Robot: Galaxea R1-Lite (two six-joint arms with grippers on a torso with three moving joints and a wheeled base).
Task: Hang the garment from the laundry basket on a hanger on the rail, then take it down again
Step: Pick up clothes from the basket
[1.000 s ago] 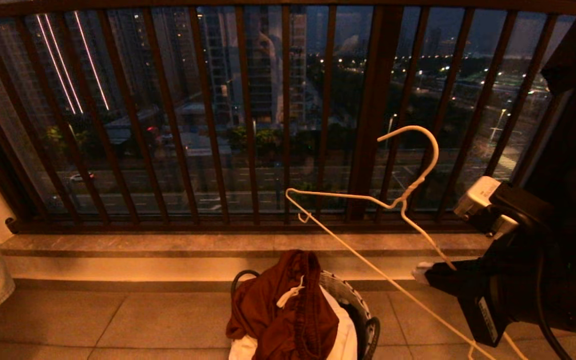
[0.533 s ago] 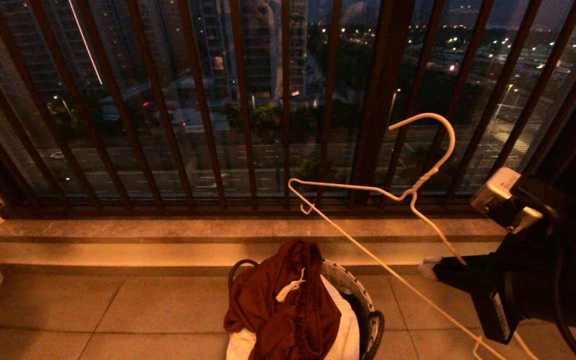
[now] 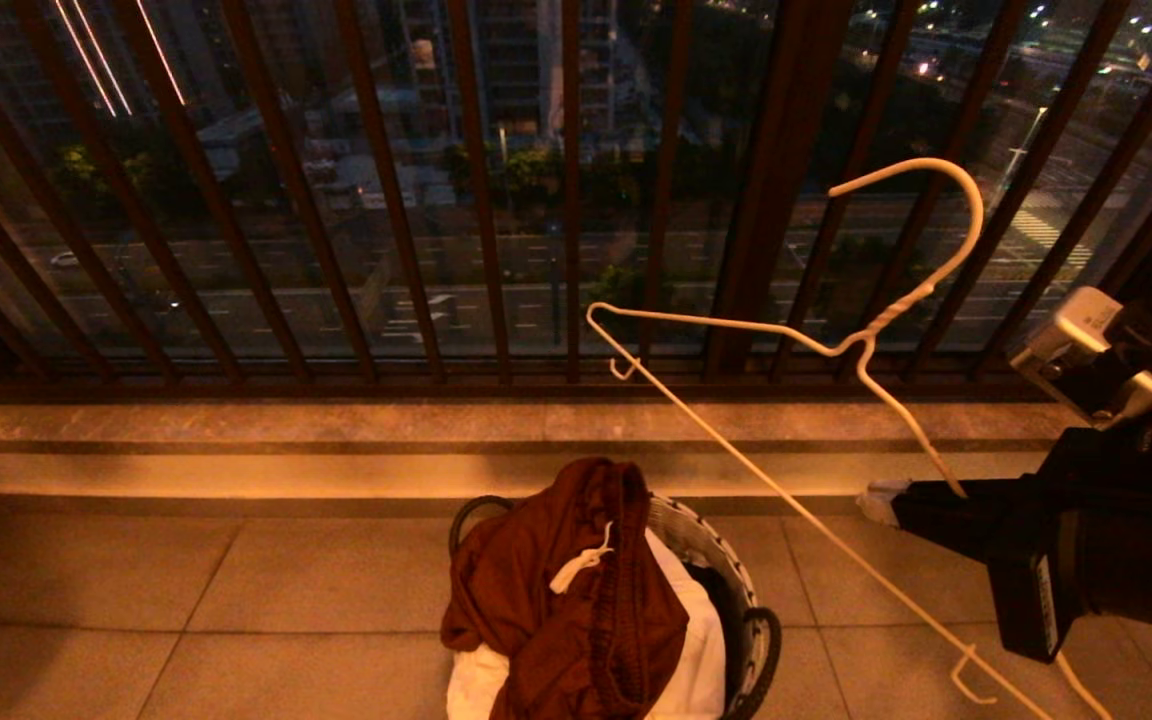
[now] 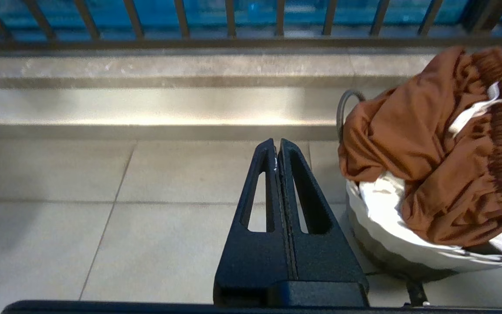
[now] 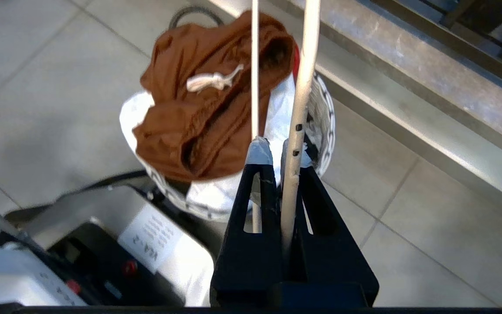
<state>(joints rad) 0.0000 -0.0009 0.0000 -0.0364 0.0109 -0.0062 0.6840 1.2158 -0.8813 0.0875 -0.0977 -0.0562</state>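
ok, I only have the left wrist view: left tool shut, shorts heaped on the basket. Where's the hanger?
Observer: In the right tool, which is shut on one sloping arm of the white wire hanger.
Operator: Anything on it?
Observer: No, it's bare wire. The shorts touch neither the hanger nor the right tool.
Operator: Where is it relative to the basket?
Observer: In the head view it's held above the laundry basket and to the robot's right. The hook is topmost, in front of the dark railing.
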